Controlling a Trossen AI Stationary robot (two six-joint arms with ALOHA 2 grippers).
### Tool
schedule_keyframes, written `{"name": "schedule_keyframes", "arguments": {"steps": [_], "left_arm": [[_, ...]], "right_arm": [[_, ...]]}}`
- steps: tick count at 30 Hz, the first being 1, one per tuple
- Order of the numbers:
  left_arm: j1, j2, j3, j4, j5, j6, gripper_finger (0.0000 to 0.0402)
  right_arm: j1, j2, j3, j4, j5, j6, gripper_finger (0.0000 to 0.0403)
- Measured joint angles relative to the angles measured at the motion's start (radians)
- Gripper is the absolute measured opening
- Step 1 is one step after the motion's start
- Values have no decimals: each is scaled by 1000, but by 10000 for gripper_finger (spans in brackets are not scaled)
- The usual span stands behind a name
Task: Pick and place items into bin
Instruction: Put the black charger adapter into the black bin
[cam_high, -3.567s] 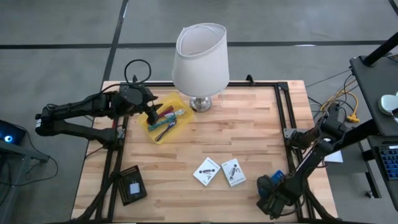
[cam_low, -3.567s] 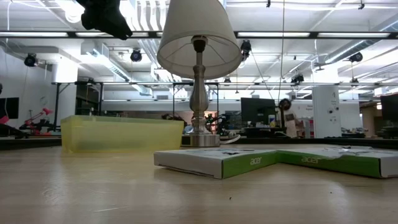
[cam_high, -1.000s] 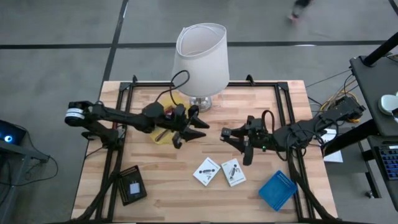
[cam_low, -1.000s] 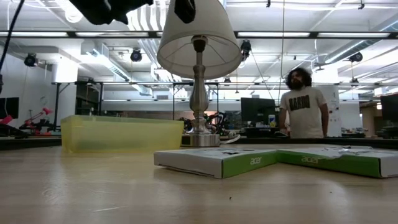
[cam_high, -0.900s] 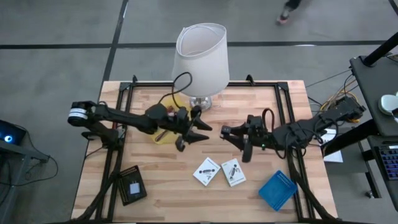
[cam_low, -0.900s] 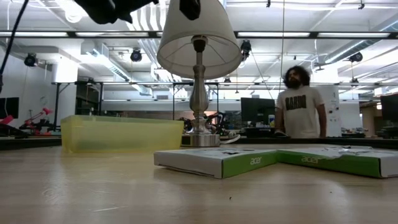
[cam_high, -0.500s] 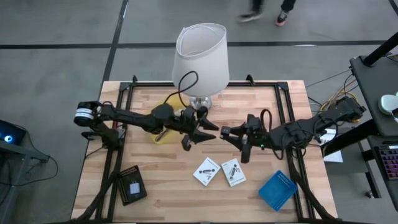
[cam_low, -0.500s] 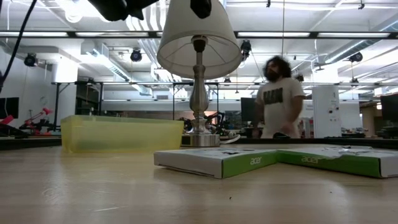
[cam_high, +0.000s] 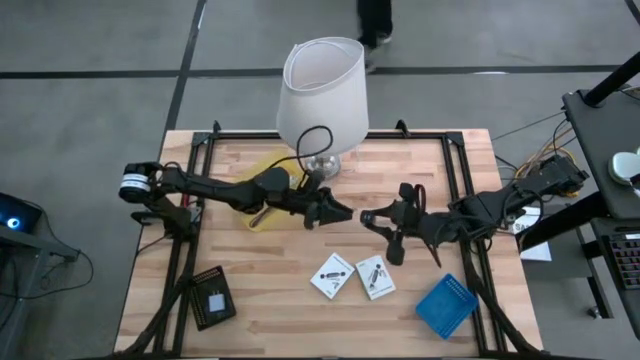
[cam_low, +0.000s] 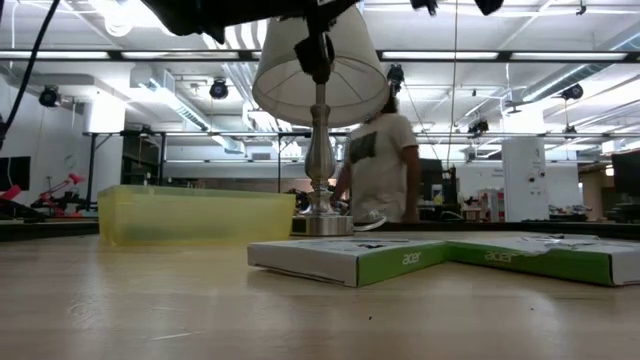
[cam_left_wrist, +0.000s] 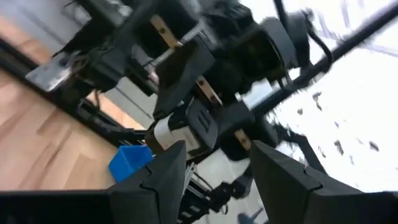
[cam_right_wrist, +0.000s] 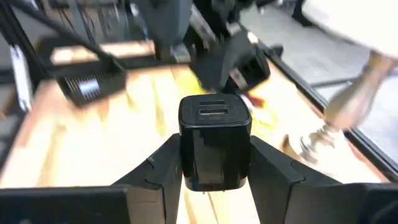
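Observation:
My right gripper (cam_high: 378, 232) reaches over the table's middle, shut on a black cube-shaped block (cam_right_wrist: 214, 148) with two slots. My left gripper (cam_high: 340, 212) is open and points at it from the left, a short gap apart; in its wrist view my left gripper (cam_left_wrist: 217, 177) faces the right arm. The yellow bin (cam_high: 262, 170) with pen-like sticks sits behind the left arm, partly hidden. Two white printed cards (cam_high: 333, 275) (cam_high: 375, 276) lie flat near the front; in the low view they show as flat boxes (cam_low: 350, 258). My right gripper pinches the black block between its two fingers, one on each opposite side (cam_right_wrist: 185, 158). The fingers (cam_right_wrist: 160, 171) come level from the table's right. The block is lifted clear of the table, its slotted face toward the wrist camera.
The big white lamp (cam_high: 322, 95) stands at the far middle, its base (cam_right_wrist: 323, 134) close to both grippers. A blue pad (cam_high: 446, 305) lies near the front right, a dark device (cam_high: 212, 297) near the front left. A person (cam_low: 380, 165) walks behind the table.
My left gripper has moved toward the table's right, away from the bin and toward my right gripper, closing most of the gap between them. My right gripper has risen and moved from the front right toward the table's middle. A person has walked across the room behind the table.

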Motion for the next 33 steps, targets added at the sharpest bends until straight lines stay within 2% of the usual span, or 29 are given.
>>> {"name": "schedule_keyframes", "arguments": {"steps": [3,8,10,20,33], "left_arm": [[0,0,2,-52,-78,-62,164],[-5,1,43,-322,-201,-71,164],[-7,1,61,-371,-228,-72,164],[-14,12,146,-397,-347,-89,164],[-15,65,184,-395,-408,-89,164]], "right_arm": [[0,0,1,-66,0,20,130],[-3,0,1,-132,1,20,130],[-5,0,1,-158,1,19,130],[-47,0,1,-242,11,-72,130],[-160,0,-2,-237,11,-285,130]]}}
